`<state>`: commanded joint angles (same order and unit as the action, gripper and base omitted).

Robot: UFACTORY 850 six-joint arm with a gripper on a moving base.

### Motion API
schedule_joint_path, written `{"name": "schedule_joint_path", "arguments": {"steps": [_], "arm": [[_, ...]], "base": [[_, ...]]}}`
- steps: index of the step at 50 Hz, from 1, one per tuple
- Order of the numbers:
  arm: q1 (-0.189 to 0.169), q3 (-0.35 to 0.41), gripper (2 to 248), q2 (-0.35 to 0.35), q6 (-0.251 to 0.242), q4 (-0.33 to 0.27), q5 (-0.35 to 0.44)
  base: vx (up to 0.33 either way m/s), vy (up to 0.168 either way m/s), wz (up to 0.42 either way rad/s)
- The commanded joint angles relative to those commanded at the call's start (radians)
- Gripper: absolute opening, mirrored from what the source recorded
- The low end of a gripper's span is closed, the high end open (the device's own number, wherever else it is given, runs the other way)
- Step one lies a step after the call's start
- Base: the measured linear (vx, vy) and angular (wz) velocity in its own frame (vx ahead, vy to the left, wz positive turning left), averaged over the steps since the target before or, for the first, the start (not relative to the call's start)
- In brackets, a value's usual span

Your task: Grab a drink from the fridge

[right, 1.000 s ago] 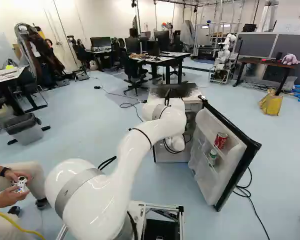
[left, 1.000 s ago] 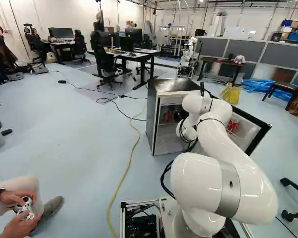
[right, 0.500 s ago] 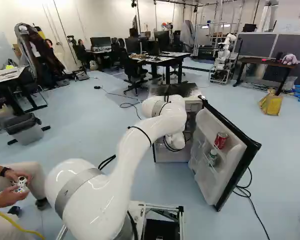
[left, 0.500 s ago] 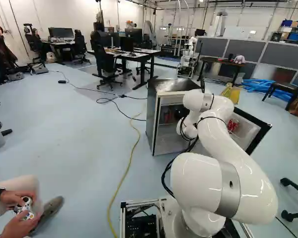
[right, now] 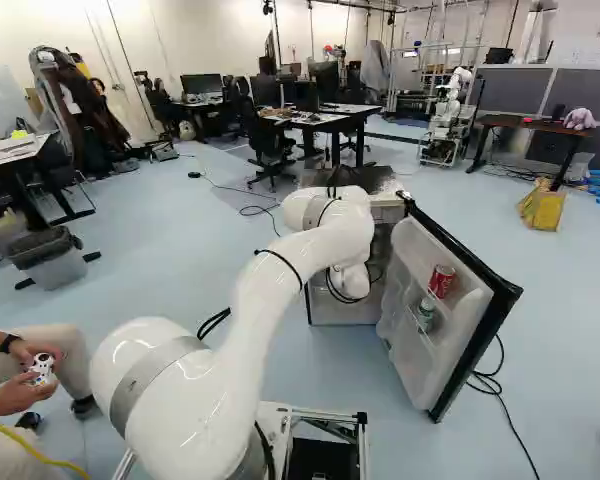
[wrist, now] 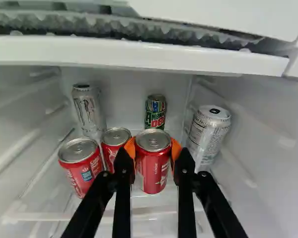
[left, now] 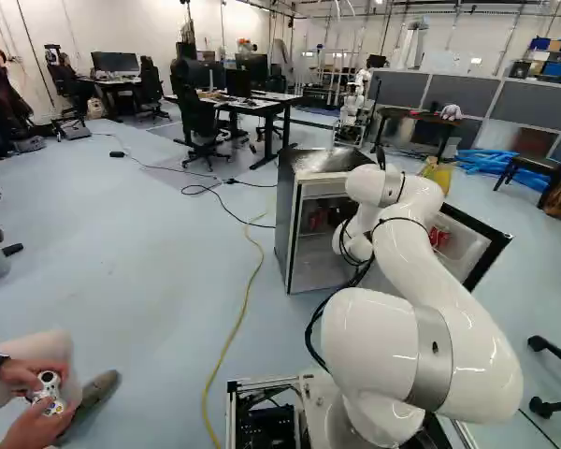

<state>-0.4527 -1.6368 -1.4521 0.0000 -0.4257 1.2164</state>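
Red can (wrist: 154, 171), upright between the two orange pads (wrist: 130, 147) of the black gripper (wrist: 153, 148), which appears pinched on it from both sides inside the open fridge (left: 285, 224). Whether its base is clear of the shelf (wrist: 49, 216) I cannot tell. The step in hand looks like securing the drink; the next move calls for a small lift, then a straight, level pull back out. Just beside the gripper on one side is a second red can (wrist: 116, 139), which could get knocked, with a third red can (wrist: 79, 166) next to it and a slim silver can (wrist: 88, 109) behind. Directly beyond the grip stands a green can (wrist: 155, 114); on the other side, a larger silver can (wrist: 207, 131). Above and ahead is a white ledge (wrist: 139, 52) topped with frost (wrist: 114, 32), so lifting too high risks a bump. Farther out, the white arm (right: 290, 265) reaches past the open door (right: 410, 270), whose racks hold two more cans (right: 441, 281). Around the fridge is a pale blue floor (left: 159, 271), with desks (right: 325, 118) and another robot (right: 445, 115) well beyond
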Motion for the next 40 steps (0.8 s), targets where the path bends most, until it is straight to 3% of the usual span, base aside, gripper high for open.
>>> {"name": "schedule_joint_path", "arguments": {"steps": [40], "arm": [[-0.009,0.326,89,0.179,0.000,0.000,0.000]], "base": [[0.000,0.000,0.000]]}}
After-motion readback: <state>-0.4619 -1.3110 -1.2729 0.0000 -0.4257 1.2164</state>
